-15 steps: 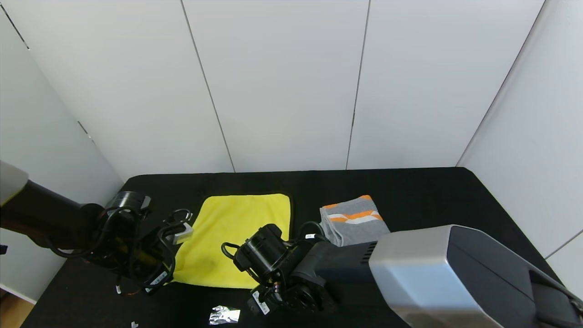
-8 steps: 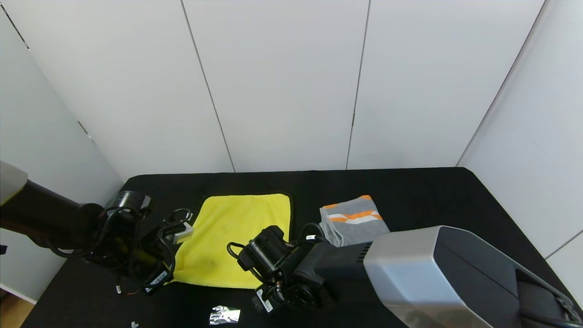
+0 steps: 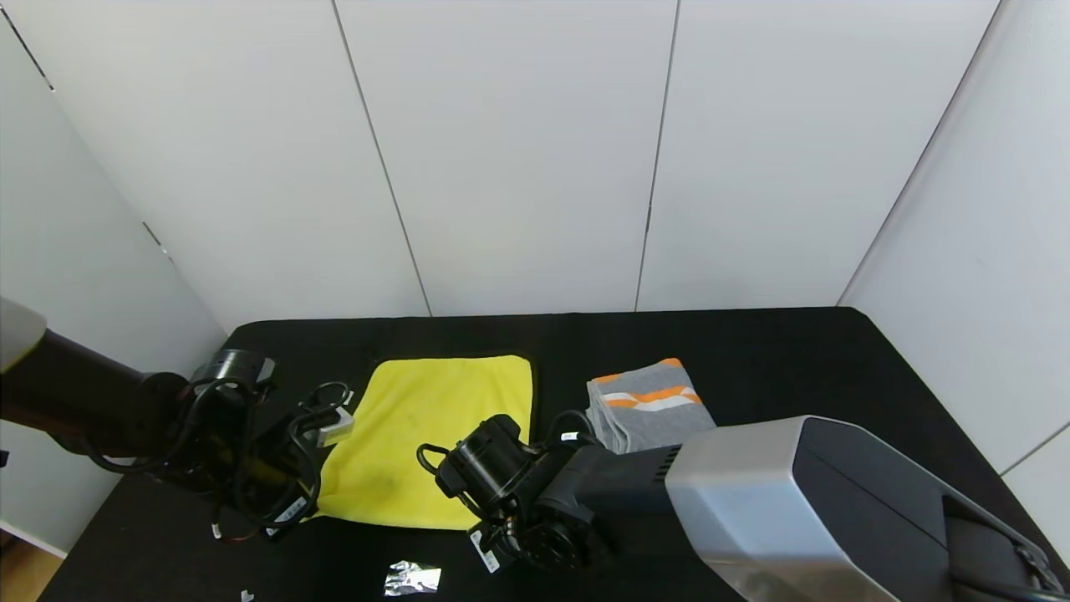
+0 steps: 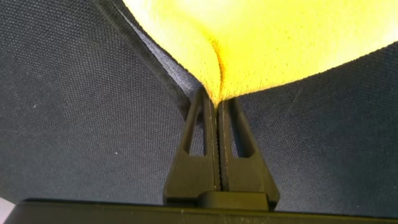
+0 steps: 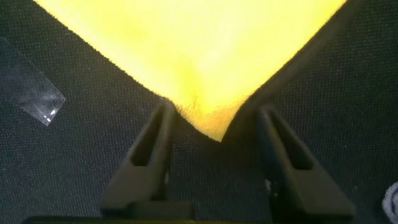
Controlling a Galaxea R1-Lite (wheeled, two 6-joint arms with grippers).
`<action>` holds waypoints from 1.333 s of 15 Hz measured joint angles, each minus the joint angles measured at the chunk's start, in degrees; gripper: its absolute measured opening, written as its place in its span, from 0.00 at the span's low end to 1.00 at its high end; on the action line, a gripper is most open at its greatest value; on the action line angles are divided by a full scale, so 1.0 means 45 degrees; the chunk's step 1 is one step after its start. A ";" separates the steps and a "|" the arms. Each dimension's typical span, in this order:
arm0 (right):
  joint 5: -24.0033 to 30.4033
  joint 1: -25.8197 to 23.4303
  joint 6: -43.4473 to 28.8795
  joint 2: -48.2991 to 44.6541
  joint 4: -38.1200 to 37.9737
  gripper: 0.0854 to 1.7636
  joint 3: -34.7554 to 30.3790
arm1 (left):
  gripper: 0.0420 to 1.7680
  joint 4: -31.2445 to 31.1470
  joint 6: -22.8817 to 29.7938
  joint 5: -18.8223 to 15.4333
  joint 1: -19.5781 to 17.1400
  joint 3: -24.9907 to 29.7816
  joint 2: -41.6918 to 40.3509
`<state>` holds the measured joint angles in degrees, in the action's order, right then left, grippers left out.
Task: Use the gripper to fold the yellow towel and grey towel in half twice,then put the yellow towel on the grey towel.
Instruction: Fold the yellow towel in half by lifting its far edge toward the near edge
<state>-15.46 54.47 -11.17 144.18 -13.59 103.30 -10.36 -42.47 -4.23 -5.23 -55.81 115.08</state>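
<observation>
Yellow towel (image 3: 435, 435) plush cloth; table (image 3: 794, 368) matt black weave.

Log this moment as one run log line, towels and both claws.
yellow towel: flat, unfolded | grey towel: folded, apart | left claw: shut on corner | right claw: open, straddling other near corner

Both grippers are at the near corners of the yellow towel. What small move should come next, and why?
Probably the right gripper should finish closing. The left gripper is already shut on its corner of the yellow towel, while the right one has its corner between its fingers with gaps on both sides.
</observation>
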 joint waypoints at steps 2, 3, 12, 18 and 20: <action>0.0000 0.0000 0.0003 0.0000 0.0000 0.19 0.0000 | 0.04 -0.0003 0.0000 0.0005 0.0011 0.0005 -0.0019; 0.0000 0.0005 -0.0005 -0.0005 0.0000 0.03 -0.0005 | 0.04 -0.0003 0.0005 0.0000 0.0019 -0.0005 -0.0033; 0.0352 0.0022 -0.0680 -0.0355 -0.0428 0.03 -0.0011 | 0.04 -0.0068 0.0244 -0.0810 0.0014 0.0157 -0.0135; 0.1382 0.0079 -0.1260 -0.1094 -0.2143 0.03 -0.0087 | 0.04 -0.0184 0.0412 -0.0956 -0.0106 0.0672 -0.0596; 0.1880 0.0079 -0.1563 -0.1414 -0.2934 0.03 -0.0133 | 0.04 -0.0312 0.0390 -0.0945 -0.0154 0.0956 -0.0918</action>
<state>-7.00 54.82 -18.20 137.81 -26.79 102.71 -11.76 -40.72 -8.48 -5.92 -51.51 110.95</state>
